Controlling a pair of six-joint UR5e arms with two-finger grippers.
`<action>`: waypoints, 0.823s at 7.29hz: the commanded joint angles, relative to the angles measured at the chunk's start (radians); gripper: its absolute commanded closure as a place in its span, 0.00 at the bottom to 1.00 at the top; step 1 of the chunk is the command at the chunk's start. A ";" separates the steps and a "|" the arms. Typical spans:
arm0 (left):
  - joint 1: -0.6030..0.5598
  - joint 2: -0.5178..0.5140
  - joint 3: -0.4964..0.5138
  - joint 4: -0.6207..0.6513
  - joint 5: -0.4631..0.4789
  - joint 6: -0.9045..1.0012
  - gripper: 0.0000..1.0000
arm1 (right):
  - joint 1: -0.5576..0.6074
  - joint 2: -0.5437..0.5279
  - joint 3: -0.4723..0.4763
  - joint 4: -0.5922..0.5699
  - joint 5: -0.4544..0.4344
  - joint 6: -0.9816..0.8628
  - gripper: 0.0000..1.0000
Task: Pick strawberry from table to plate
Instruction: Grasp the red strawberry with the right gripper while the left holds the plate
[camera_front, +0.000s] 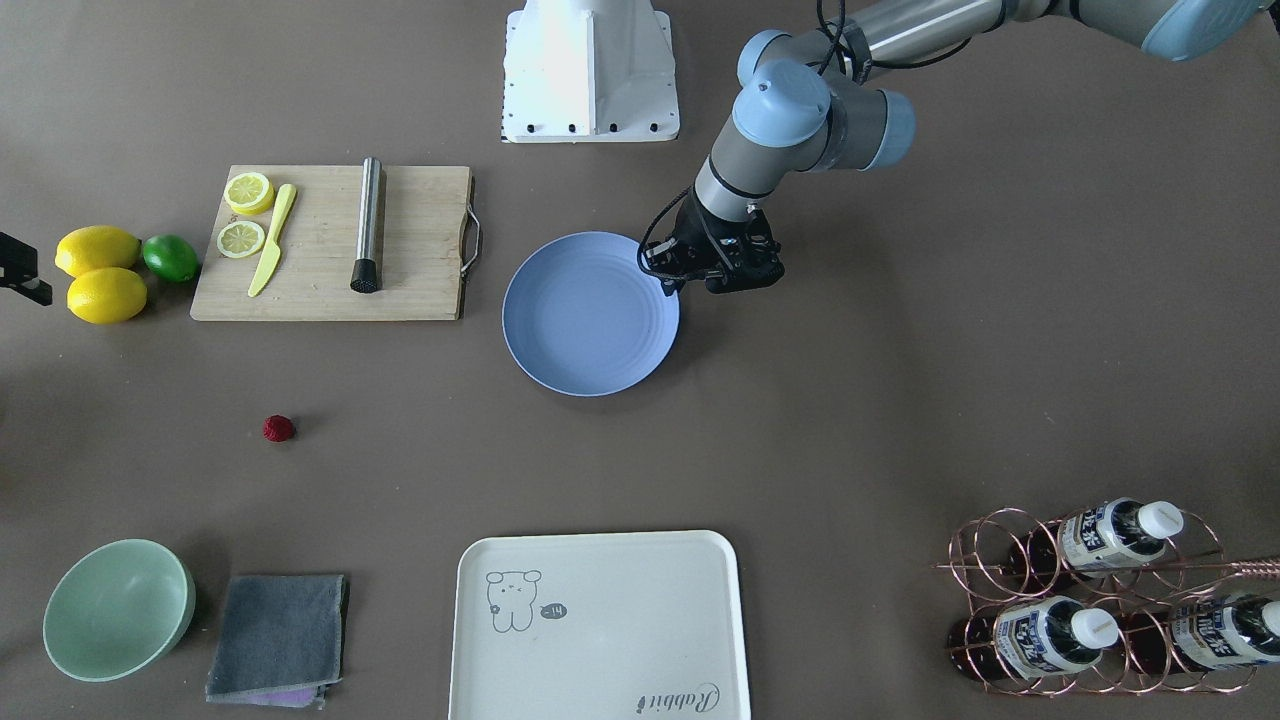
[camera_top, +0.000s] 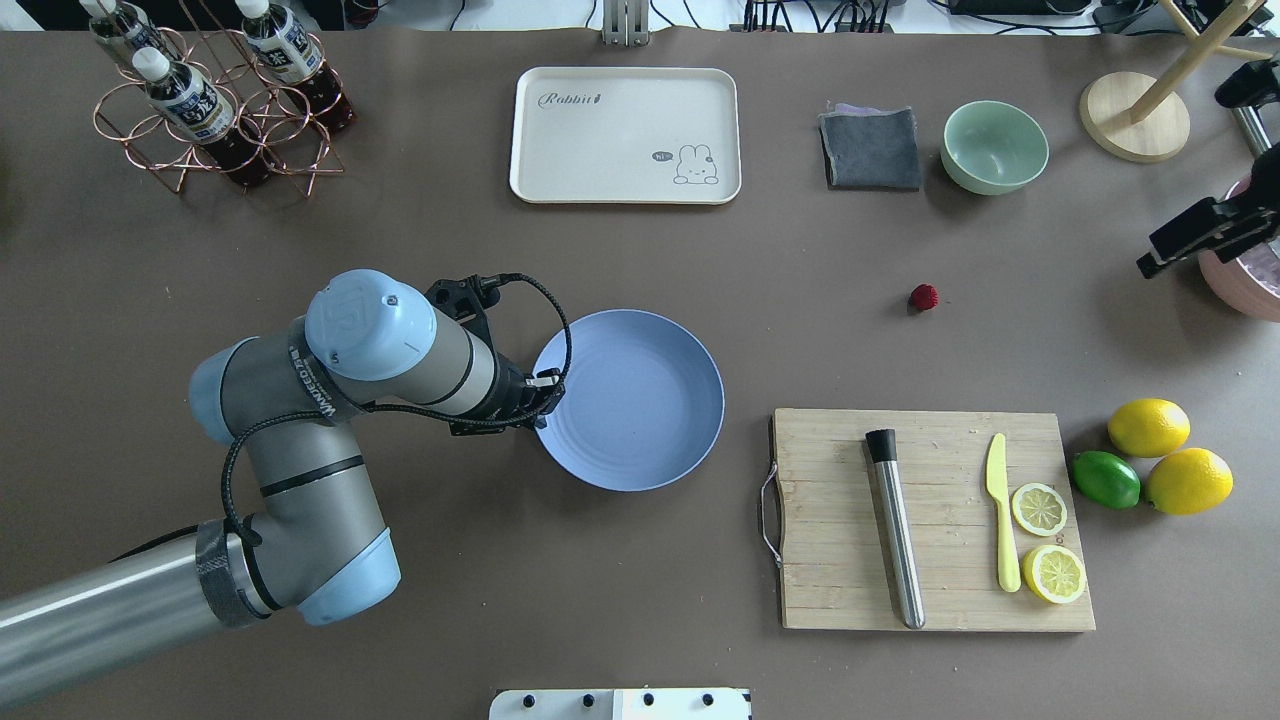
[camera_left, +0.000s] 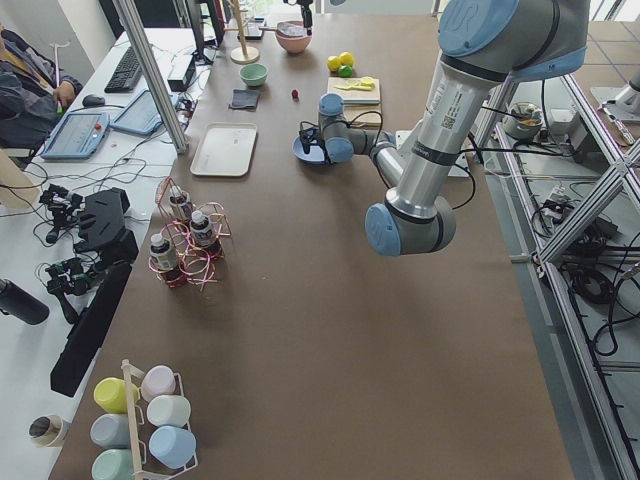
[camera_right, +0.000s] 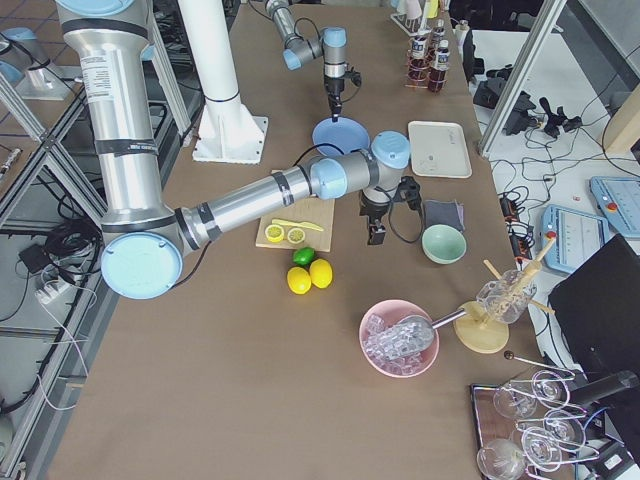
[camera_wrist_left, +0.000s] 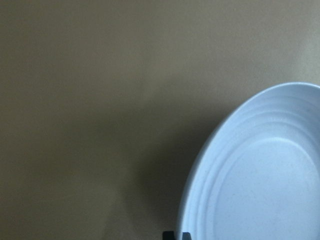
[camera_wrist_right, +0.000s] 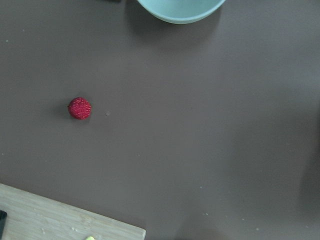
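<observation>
The strawberry is a small dark-red berry lying alone on the brown table, also seen as strawberry and strawberry. The round blue plate is bare inside. My left gripper hangs at the plate's left rim. Its fingertips sit close together at the rim of the plate, so it looks shut. My right gripper hovers high at the table's right side, well away from the berry. Its fingers are spread wide, so it is open.
A wooden cutting board carries a metal muddler, a yellow knife and lemon slices. Two lemons and a lime lie right of it. A green bowl, grey cloth, cream tray and bottle rack line the far side.
</observation>
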 joint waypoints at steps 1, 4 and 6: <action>0.002 -0.001 0.022 -0.032 0.003 -0.005 1.00 | -0.145 0.068 -0.097 0.208 -0.062 0.244 0.01; 0.001 0.001 0.011 -0.034 0.002 -0.005 0.13 | -0.254 0.195 -0.297 0.382 -0.127 0.389 0.01; -0.004 0.005 -0.018 -0.028 0.000 -0.020 0.08 | -0.283 0.212 -0.320 0.384 -0.156 0.391 0.07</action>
